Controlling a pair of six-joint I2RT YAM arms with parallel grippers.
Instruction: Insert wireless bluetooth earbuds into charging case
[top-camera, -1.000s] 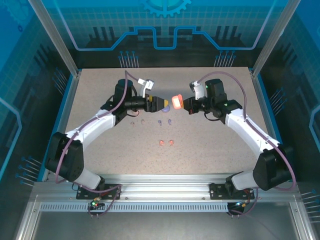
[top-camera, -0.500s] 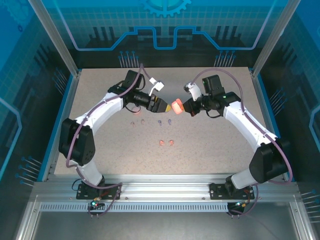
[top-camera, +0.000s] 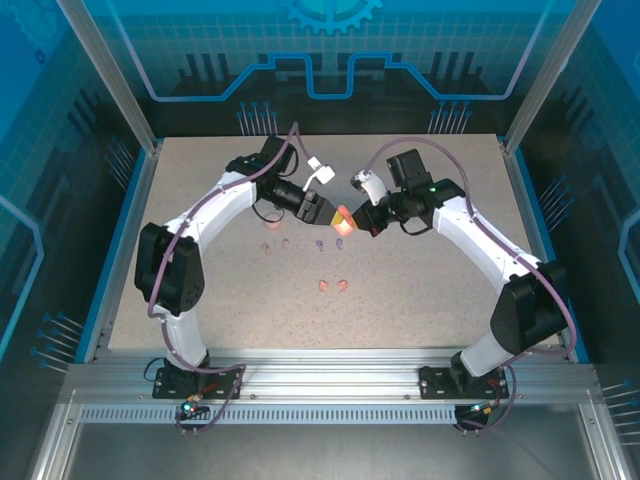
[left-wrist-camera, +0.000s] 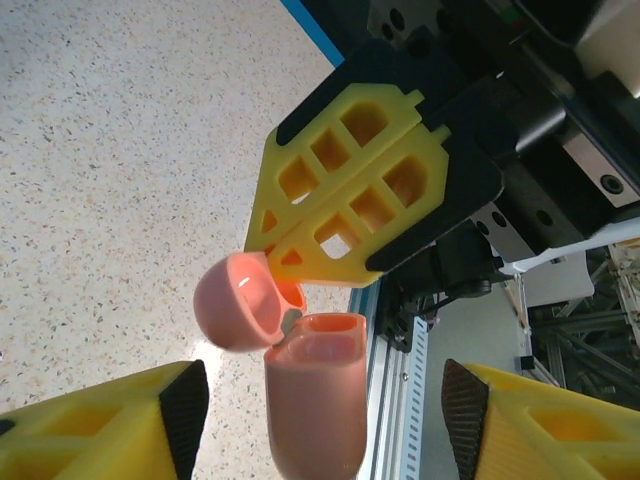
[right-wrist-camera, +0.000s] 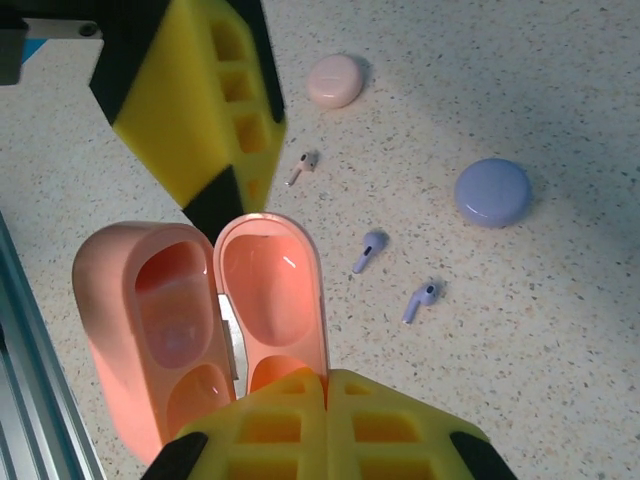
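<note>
A coral charging case (top-camera: 342, 222) hangs open above the table between both grippers. My right gripper (right-wrist-camera: 328, 378) is shut on the edge of its lid (right-wrist-camera: 270, 290); the body (right-wrist-camera: 150, 310) with two empty sockets hangs beside it. My left gripper (left-wrist-camera: 325, 410) is open, its pads (left-wrist-camera: 185, 410) standing on either side of the case body (left-wrist-camera: 315, 400) without touching it. On the table lie two pale pink earbuds (top-camera: 266, 246), two purple earbuds (right-wrist-camera: 368, 250) and two coral-red earbuds (top-camera: 322, 286).
A closed pale pink case (right-wrist-camera: 335, 80) and a closed purple case (right-wrist-camera: 493, 192) sit on the speckled table (top-camera: 420, 290) beyond the earbuds. A blue rim and aluminium rail (top-camera: 330, 360) border the near edge.
My right gripper and the coral case have shifted a little left and toward the near edge. The left arm's elbow has swung right and straightened upward.
</note>
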